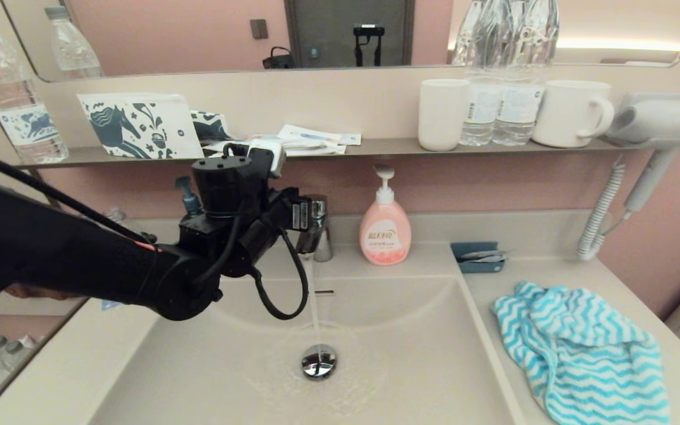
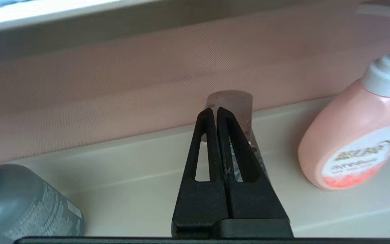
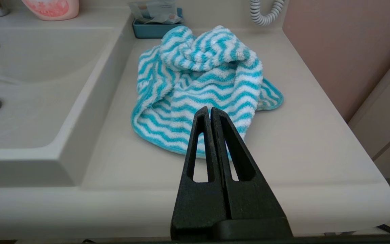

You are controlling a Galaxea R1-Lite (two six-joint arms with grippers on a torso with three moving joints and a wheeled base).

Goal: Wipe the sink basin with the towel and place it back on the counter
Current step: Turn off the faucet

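Observation:
Water runs from the chrome faucet (image 1: 318,227) into the beige sink basin (image 1: 422,330) and pools around the drain plug (image 1: 319,360). My left gripper (image 2: 214,110) is shut, empty, its tips right at the faucet's chrome handle (image 2: 240,101). The turquoise-and-white zigzag towel (image 1: 582,348) lies crumpled on the counter (image 1: 552,277) to the right of the basin. In the right wrist view, my right gripper (image 3: 210,110) is shut and empty, low over the counter's front edge, pointing at the towel (image 3: 201,81). The right arm is out of the head view.
A pink soap pump bottle (image 1: 385,227) and a blue tray (image 1: 477,258) stand behind the basin. A teal bottle (image 2: 22,203) stands left of the faucet. The dark wall shelf (image 1: 375,147) holds mugs and bottles; a hairdryer (image 1: 659,127) hangs at the right.

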